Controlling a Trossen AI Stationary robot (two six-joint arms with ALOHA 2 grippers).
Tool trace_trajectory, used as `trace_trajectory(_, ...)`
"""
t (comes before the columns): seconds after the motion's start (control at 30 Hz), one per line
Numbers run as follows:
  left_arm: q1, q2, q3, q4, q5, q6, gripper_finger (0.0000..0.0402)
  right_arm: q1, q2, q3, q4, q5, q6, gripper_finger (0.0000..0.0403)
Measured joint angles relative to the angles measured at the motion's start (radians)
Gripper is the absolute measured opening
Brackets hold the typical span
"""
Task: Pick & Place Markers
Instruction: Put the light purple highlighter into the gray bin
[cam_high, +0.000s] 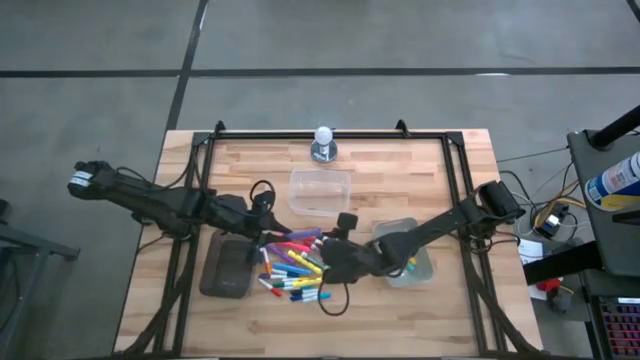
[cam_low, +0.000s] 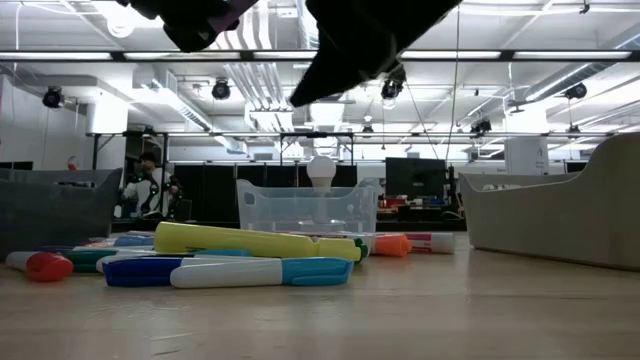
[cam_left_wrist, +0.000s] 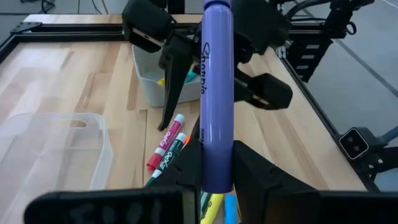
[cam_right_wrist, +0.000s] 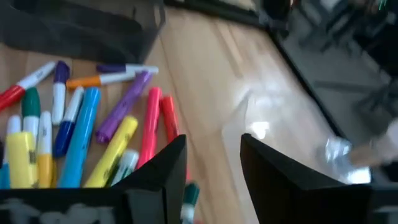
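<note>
— Where is the marker?
— My left gripper (cam_left_wrist: 217, 186) pinches a purple marker (cam_left_wrist: 216, 93) between its fingers, above the pile of markers (cam_high: 292, 268) on the wooden table (cam_high: 190, 170).
— And your right?
— My right gripper (cam_right_wrist: 211, 162) hangs spread over the pile, near the clear tub (cam_high: 320, 190).

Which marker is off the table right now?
The purple marker, clamped in the left end effector. The rest of the markers lie in a loose pile on the table.

We see the markers (cam_high: 293, 270) heaped mid-table, tray (cam_high: 226, 267) to their left, one tub (cam_high: 320, 190) behind (another (cam_high: 404, 252) right), grippers flanking the heap.
</note>
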Motion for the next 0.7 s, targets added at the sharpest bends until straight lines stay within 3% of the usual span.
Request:
trace_trajectory(0.33,-0.011,0.000,0.000,0.056,0.054,0.046,0.0057,-0.014,-0.004,-0.033,0.294,-0.013,-0.206,0.0132)
trace_trajectory(0.57,-0.015,-0.005,-0.001,0.056,0.058,0.092,0.0057,-0.008,-0.027,-0.033,0.391,-0.190,-0.257,0.0131)
trace_trajectory(0.7,-0.025,-0.012,-0.001,0.058,0.060,0.106,0.0057,-0.008,-0.051,-0.033,0.407,-0.223,-0.252,0.0128)
